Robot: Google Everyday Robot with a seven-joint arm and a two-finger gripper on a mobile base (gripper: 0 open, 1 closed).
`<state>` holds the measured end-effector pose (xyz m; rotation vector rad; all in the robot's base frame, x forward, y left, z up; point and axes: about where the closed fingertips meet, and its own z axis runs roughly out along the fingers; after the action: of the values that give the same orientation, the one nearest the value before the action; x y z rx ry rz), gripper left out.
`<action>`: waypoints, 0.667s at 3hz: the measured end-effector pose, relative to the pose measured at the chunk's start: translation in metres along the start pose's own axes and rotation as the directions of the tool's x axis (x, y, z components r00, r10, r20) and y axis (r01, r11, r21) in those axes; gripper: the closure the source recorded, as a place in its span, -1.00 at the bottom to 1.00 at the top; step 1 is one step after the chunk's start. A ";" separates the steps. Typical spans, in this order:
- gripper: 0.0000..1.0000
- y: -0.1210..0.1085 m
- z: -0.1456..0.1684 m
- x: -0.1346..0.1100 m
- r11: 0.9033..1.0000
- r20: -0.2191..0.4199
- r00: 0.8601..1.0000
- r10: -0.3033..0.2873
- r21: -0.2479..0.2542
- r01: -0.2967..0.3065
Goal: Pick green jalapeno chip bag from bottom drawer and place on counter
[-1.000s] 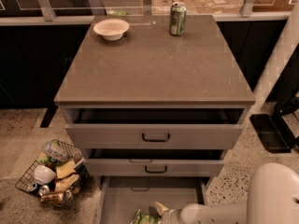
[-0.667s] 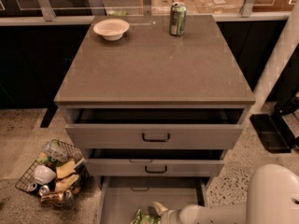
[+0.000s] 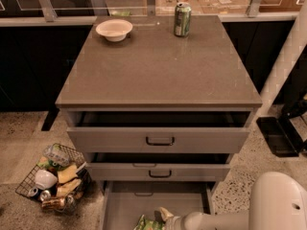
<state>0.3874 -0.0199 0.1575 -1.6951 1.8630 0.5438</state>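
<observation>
Gripper (image 3: 165, 215) sits inside the bottom drawer (image 3: 125, 204), right against the green jalapeno chip bag (image 3: 147, 223) lying there, its grip impossible to tell; you're at the grasp step, so secure it before lifting to the counter (image 3: 158, 66).

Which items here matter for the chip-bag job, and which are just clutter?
Job:
- green jalapeno chip bag, lying in the bottom drawer
- counter
- gripper, down in the drawer beside the bag

Lying about:
- white bowl and green soda can, on the counter
- wire basket of junk, on the floor
</observation>
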 end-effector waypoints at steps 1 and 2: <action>-1.00 -0.002 0.008 0.017 1.000 -0.016 1.000 0.014 -0.002 -0.014; -1.00 0.002 0.027 0.027 0.999 -0.017 1.000 0.020 -0.033 -0.021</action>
<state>0.3878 -0.0233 0.1199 -1.7084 1.8946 0.5742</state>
